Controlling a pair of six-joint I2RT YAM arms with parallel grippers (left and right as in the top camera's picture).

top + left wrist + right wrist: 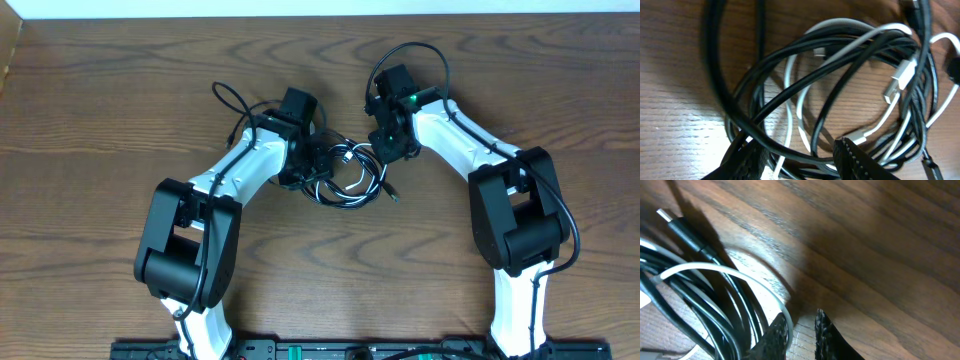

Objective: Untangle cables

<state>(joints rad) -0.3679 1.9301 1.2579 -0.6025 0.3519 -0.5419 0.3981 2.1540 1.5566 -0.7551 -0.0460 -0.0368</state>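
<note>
Left wrist view: we see left fingers [745,160] open astride black cable [850,47] and white cable [788,90] loops. Only the right wrist view shows right fingers [775,337] nearly closed, lower centre.

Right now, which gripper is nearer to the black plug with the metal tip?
Right. The right gripper is close by the black plug; the left gripper is across the cables.

Even light falls from above on the bench [100,120] in our overhead view, leaving short, soft shadows. In our wrist views a bright patch glares on the wood, the corners dim, and the cables [850,55] blur at the frame edges.
</note>
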